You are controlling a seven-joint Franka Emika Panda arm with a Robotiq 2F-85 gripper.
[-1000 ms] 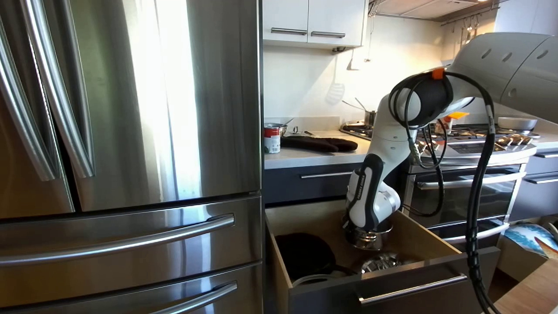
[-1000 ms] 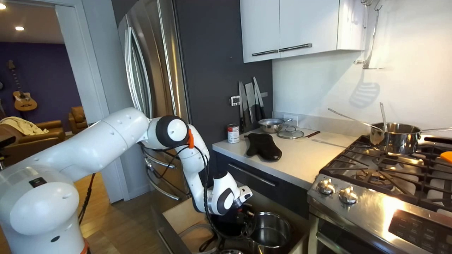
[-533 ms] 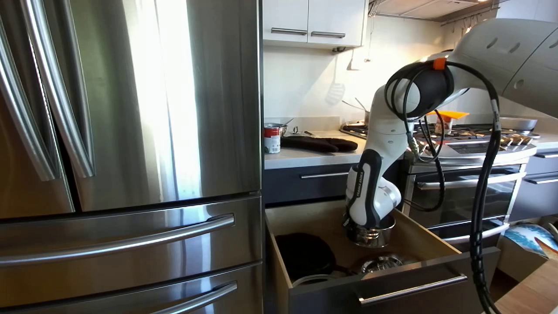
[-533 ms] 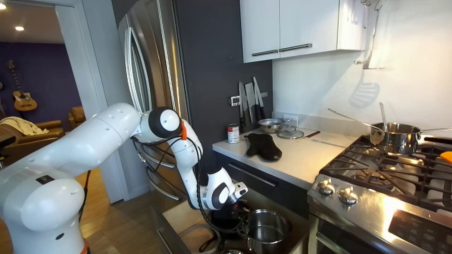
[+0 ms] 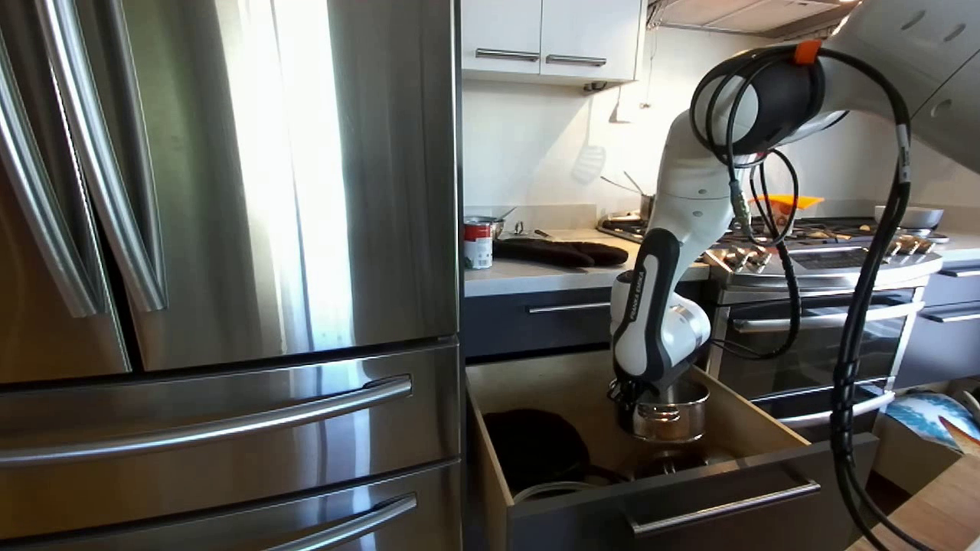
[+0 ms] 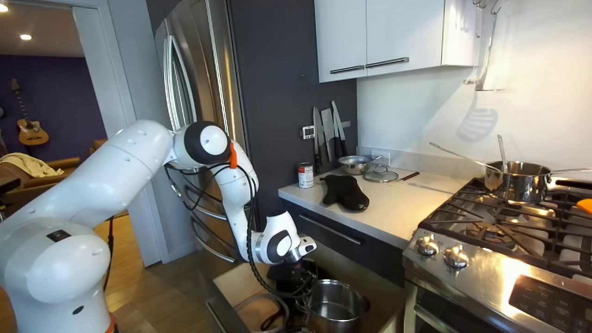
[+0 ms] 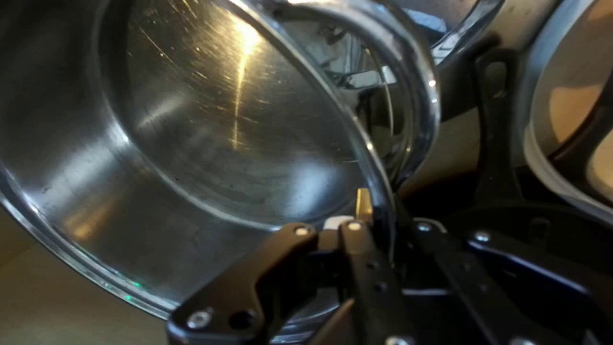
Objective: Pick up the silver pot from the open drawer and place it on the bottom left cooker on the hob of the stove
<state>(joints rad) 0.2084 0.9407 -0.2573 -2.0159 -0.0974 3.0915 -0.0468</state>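
One small round silver pot in shiny stainless steel (image 5: 680,422), straight-sided, is within the open drawer with pale wooden walls (image 5: 754,428). Black two-fingered claw (image 7: 385,215) pinches its rim, one finger inside the wall, one outside, just beside the curved metal loop handle (image 7: 428,96).

Changed over the last second: pot has shifted right and nearer in an exterior view, where the small low metal item (image 5: 664,464) has gone dim, maybe from the pot's shadow. In an exterior view the pot (image 6: 340,305) has gone left, toward the drawer front, and the white robot arm (image 6: 120,175) has its elbow higher. Pot travels with claw, so grip looks to hold; likely the start of the lift-out. Placing not done: target, probably the near left gas burner (image 6: 490,233) under black iron grating on the flat steel hob (image 6: 532,222), is well to the right and higher.

Unclear: whether the pot's base is off the drawer floor; its underside shows nowhere. Outer finger is lost in dark in the wrist view; in both exterior views the fingertips are too dark to read. Wrist view also cuts the pot off at left and top. Lower part of the pot (image 6: 333,325) leaves frame in an exterior view.
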